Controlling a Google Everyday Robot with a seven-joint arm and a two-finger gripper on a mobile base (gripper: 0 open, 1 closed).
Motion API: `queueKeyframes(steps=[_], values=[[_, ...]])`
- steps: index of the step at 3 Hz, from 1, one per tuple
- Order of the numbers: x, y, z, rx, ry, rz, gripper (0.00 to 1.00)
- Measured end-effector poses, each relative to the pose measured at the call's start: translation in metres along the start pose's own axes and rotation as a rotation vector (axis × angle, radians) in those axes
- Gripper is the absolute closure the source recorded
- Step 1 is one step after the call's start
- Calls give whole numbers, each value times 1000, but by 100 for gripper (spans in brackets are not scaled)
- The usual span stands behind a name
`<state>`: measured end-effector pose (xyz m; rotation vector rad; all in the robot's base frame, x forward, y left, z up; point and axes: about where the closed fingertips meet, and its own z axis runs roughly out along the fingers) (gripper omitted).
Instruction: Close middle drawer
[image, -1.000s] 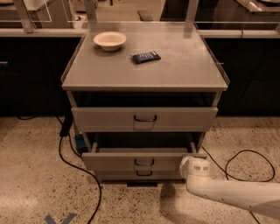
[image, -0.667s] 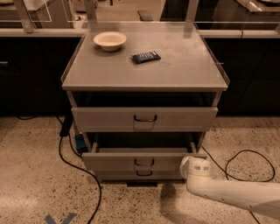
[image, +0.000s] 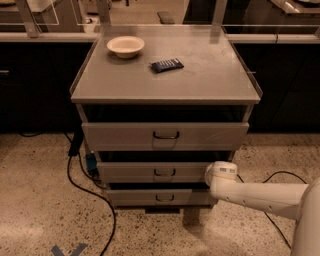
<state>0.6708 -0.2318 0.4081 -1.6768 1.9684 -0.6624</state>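
The middle drawer is the low grey front with a small dark loop handle, between the taller top drawer and the narrower bottom drawer. It stands out only slightly, with a thin dark gap above its front. My gripper is at the end of the white arm that comes in from the lower right. It is against the right end of the middle drawer's front, and its tip is hidden behind the white wrist.
A cream bowl and a dark packet lie on the cabinet top. Black cables run on the speckled floor left of the cabinet, and another cable lies at the right. Dark counters stand behind.
The middle drawer has slid back into the cabinet, and the bottom drawer's front now shows below it. My arm's end has moved inward with the drawer front.
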Motion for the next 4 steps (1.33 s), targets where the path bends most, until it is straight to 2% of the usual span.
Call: queueKeyframes(steps=[1,2,3,4], values=[[0,0,0,0,0,0,100],[8,-2,-29,13,-39,39,100],[23,1,-71,45,-155,164,100],[36,7,-110,70,-211,259,100]])
